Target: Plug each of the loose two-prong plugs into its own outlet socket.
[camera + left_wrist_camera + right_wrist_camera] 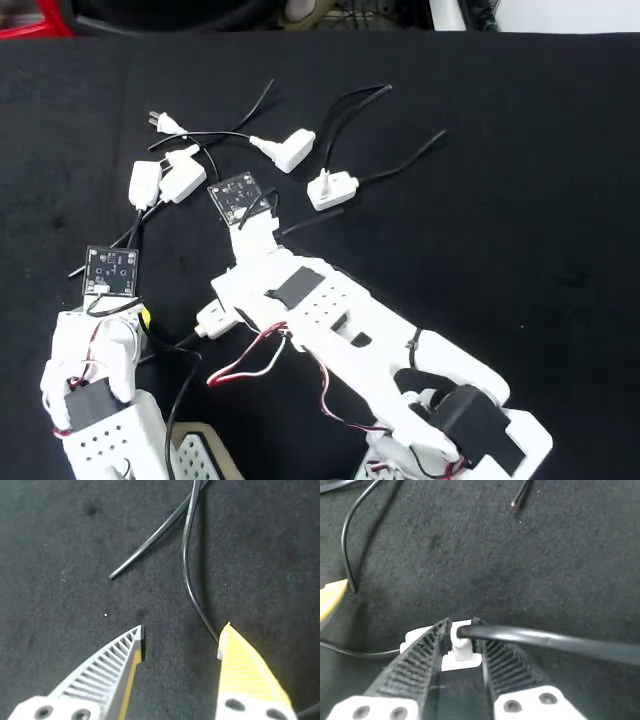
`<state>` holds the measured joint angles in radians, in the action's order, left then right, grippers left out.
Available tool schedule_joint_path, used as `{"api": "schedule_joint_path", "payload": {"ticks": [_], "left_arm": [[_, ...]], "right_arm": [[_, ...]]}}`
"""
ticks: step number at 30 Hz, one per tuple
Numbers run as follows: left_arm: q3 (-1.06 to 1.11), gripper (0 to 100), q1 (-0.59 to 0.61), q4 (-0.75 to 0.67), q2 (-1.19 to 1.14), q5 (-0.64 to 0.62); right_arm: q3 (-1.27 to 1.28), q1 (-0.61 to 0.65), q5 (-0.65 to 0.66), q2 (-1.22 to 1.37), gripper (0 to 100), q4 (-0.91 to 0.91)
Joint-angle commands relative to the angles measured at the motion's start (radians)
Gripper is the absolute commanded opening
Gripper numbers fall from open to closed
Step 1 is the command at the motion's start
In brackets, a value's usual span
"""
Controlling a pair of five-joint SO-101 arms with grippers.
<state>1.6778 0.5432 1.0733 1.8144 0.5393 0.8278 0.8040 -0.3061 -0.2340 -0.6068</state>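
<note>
At the near left corner of the bench [540, 150] stands the left arm. Its left pincer [184, 629] hangs over bare black cloth with the grey finger and the yellow finger [245, 670] spread well apart and nothing between them. A thin black cable [186, 565] curves in to touch the yellow tip.

Toward the far left of the bench lie the loose parts. A pair of white pieces [182, 180] sits side by side. Just beyond them is a two-prong plug [165, 124], its prongs pointing at the left edge. Next come a wedge-shaped white piece [290, 148] and a squarer white piece [332, 188], each trailing a black lead. Which of these are sockets cannot be told.

Right of the left arm, toward the near edge, the right pincer [461, 625] grips a white plug [461, 652] tightly between its black pads. The plug's thick black lead [560, 644] runs off sideways.
</note>
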Motion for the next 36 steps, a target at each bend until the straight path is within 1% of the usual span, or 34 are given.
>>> {"api": "schedule_joint_path", "payload": {"ticks": [1,6,12,18,24,30,36], "left_arm": [[0.021,25,0.008,-0.018,0.009,0.0],[0.021,25,0.008,-0.015,0.009,0.0],[0.021,25,0.008,-0.015,0.009,0.0],[0.021,25,0.008,-0.015,0.009,0.0],[0.021,25,0.008,-0.014,0.008,0.0],[0.021,25,0.008,-0.014,0.008,0.0],[0.021,25,0.008,-0.014,0.008,0.0]], "right_arm": [[-0.016,0.018,0.015,0.058,1.1,-0.006],[-0.019,0.018,0.043,0.128,1.1,-0.06],[0.005,0.02,0.049,0.13,1.1,-0.112],[0.044,0.115,0.052,0.13,1.1,-0.104],[0.065,0.12,0.054,0.13,1.1,-0.1],[0.128,0.066,0.054,0.085,1.1,0.081],[0.335,0.092,0.048,-0.073,1.1,0.339]]}}
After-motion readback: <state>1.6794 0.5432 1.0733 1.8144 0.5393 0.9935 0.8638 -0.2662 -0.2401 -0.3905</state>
